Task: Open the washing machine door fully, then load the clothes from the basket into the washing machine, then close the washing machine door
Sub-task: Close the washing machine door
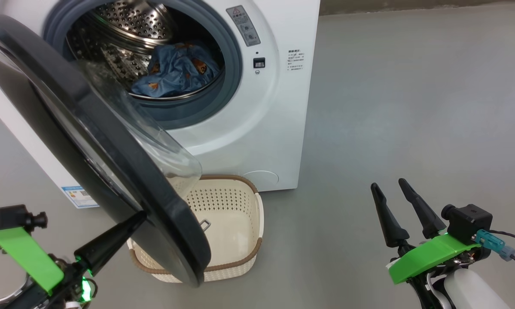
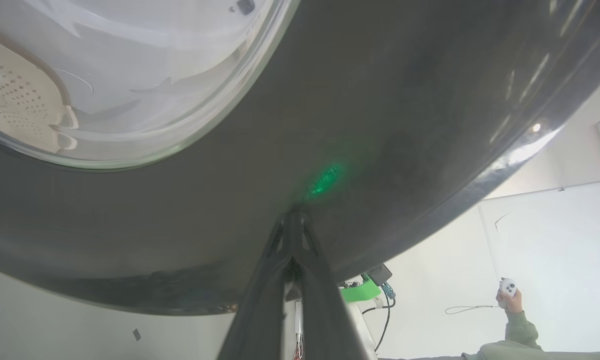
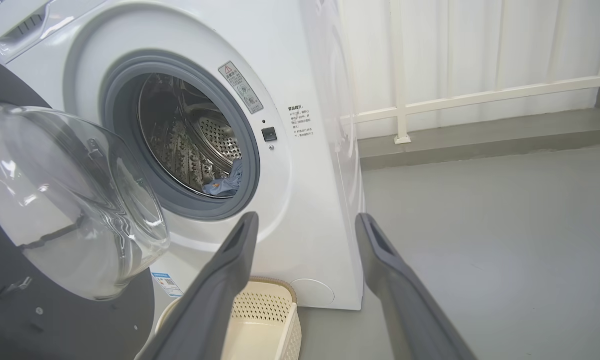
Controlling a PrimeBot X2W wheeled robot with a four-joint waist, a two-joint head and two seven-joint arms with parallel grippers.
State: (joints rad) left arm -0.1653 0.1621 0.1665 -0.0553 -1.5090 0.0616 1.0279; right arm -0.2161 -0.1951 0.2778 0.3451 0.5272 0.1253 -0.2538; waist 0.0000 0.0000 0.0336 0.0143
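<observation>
The washing machine stands with its round black-rimmed door swung out at an angle. Blue printed clothes lie in the steel drum, also seen as clothes in the right wrist view. Below the door sits the cream basket; nothing shows in the part of it that I can see. My left gripper is shut, its tip against the door's outer black rim; left gripper touches beside a green glow. My right gripper hovers open over the floor, right gripper pointing at the machine front.
Grey floor stretches to the right of the machine. A white railing and curtain back the room. A person's hand with a white controller shows beyond the door's edge. The door's glass bowl bulges toward the machine.
</observation>
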